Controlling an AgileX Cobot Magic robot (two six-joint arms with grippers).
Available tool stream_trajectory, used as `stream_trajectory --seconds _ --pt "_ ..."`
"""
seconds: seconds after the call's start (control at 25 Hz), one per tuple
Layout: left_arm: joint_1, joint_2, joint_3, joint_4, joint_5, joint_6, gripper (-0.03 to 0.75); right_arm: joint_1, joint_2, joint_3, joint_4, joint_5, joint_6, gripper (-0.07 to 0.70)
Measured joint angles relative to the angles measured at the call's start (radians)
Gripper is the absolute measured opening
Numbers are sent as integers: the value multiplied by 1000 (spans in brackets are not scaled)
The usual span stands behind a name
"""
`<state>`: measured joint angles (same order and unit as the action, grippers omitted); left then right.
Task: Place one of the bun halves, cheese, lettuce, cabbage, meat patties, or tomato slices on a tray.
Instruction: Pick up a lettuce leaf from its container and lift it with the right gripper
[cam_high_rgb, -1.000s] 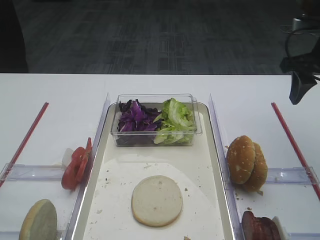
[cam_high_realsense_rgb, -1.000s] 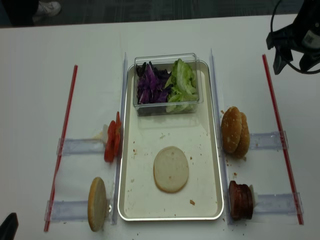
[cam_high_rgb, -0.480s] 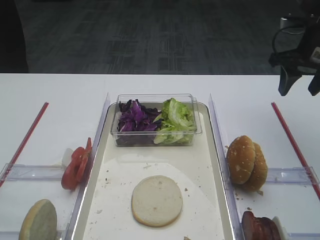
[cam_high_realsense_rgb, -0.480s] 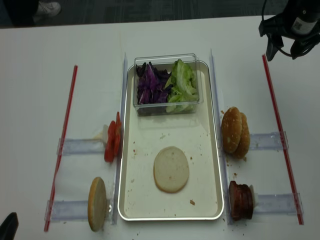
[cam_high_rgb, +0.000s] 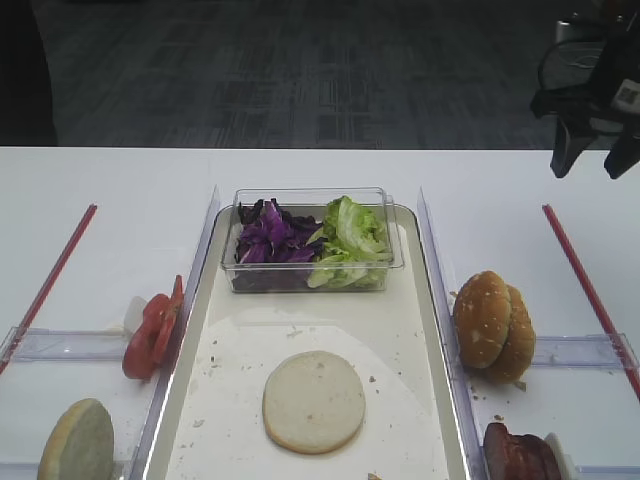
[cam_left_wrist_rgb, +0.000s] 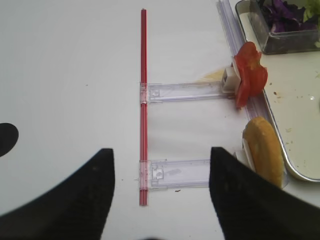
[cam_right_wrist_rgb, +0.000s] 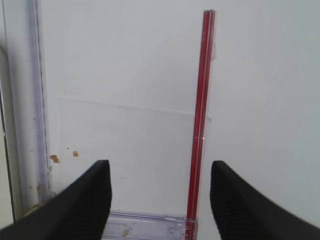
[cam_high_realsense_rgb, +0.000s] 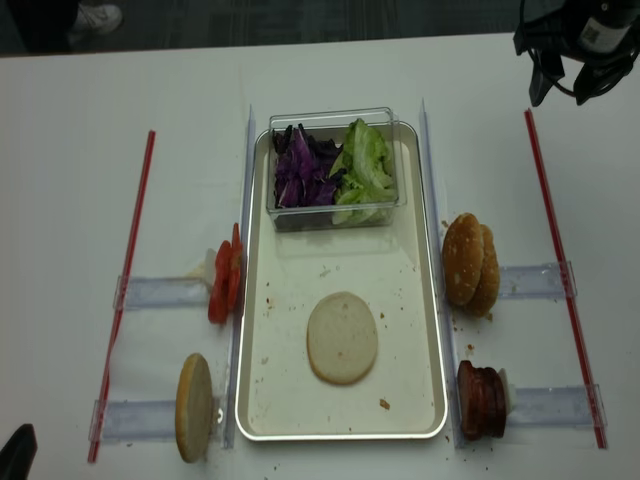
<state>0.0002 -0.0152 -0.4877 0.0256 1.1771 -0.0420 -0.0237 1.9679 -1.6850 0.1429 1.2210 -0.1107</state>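
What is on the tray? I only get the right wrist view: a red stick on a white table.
Observer: One pale bun half lies flat on the tray.
Operator: Anything else there?
Observer: A clear tub at its far end holds cabbage and lettuce.
Operator: Where is the meat?
Observer: The patties stand on edge outside the tray, by its near right corner.

The meat patties (cam_high_rgb: 520, 455) and the left bun (cam_high_rgb: 76, 442) run off the bottom edge of the high view. The tub (cam_high_realsense_rgb: 330, 168) hides part of the tray's (cam_high_realsense_rgb: 420, 300) far end.
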Motion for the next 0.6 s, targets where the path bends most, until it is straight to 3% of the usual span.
stream_trajectory --seconds 0.32,0.6 --pt "0 0 0 0 0 0 421 98 0 0 2 -4 8 437" --pt "0 0 0 0 0 0 421 190 0 0 11 -41 31 433"
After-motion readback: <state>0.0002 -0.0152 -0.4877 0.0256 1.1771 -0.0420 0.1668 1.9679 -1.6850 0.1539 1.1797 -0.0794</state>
